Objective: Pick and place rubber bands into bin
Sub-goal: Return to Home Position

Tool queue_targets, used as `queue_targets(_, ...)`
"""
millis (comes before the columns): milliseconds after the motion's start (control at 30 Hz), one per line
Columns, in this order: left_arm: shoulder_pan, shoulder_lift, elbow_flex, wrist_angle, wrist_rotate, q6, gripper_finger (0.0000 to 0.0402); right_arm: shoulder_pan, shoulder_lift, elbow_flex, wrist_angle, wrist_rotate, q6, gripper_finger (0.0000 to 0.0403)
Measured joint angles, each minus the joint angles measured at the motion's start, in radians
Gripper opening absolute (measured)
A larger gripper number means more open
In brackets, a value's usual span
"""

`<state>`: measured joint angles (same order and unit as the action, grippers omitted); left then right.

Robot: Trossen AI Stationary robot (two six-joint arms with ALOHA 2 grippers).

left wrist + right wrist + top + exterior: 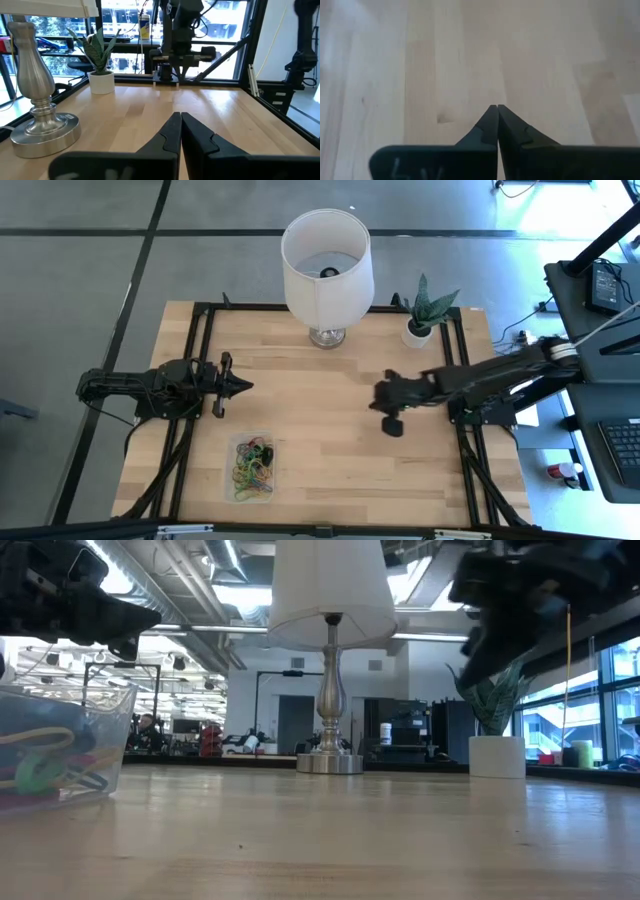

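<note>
The clear plastic bin (236, 442) sits near the table's near left corner, and in the low view the bin (112, 718) stands at the left edge. Rubber bands (252, 466) in green, yellow, orange and black lie heaped inside it, showing through its wall as rubber bands (38, 772). No loose band shows on the table. My left gripper (248, 387) is shut and hovers level over the table's left side, behind the bin, pointing right; the left gripper (180, 115) holds nothing. My right gripper (378, 394) is shut above the middle-right boards, tipped downward; the right gripper (495, 106) is empty.
A lamp with a white shade (327, 258) and silver base (42, 125) stands at the far edge's middle. A white pot with a green plant (421, 328) sits at the far right. A black frame (200, 340) rims the table. Bare boards (320, 440) lie between the grippers.
</note>
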<state>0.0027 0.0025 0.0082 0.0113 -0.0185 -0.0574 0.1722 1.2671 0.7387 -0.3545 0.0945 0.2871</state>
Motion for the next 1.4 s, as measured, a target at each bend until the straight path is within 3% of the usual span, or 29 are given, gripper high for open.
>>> queue_targets(400,0.0,0.0,0.0,0.0,0.0,0.0,0.0004,0.01,-0.534,-0.426,0.266,0.02,-0.005,0.0003)
queue_targets(933,0.0,0.0,0.0,0.0,0.0,0.0,0.0007,0.008,-1.249,-0.693,0.398,0.017,-0.188,0.0002)
queue_targets(1200,0.0,0.012,0.0,0.017,0.0,0.0,0.0006,-0.027,-1.265,-0.715,0.397,-0.019,-0.246,0.0002)
queue_targets(1400,0.0,0.018,0.0,0.008,-0.014,0.0,0.0008,-0.07,-1.265,-0.715,0.393,-0.112,-0.269,0.0001)
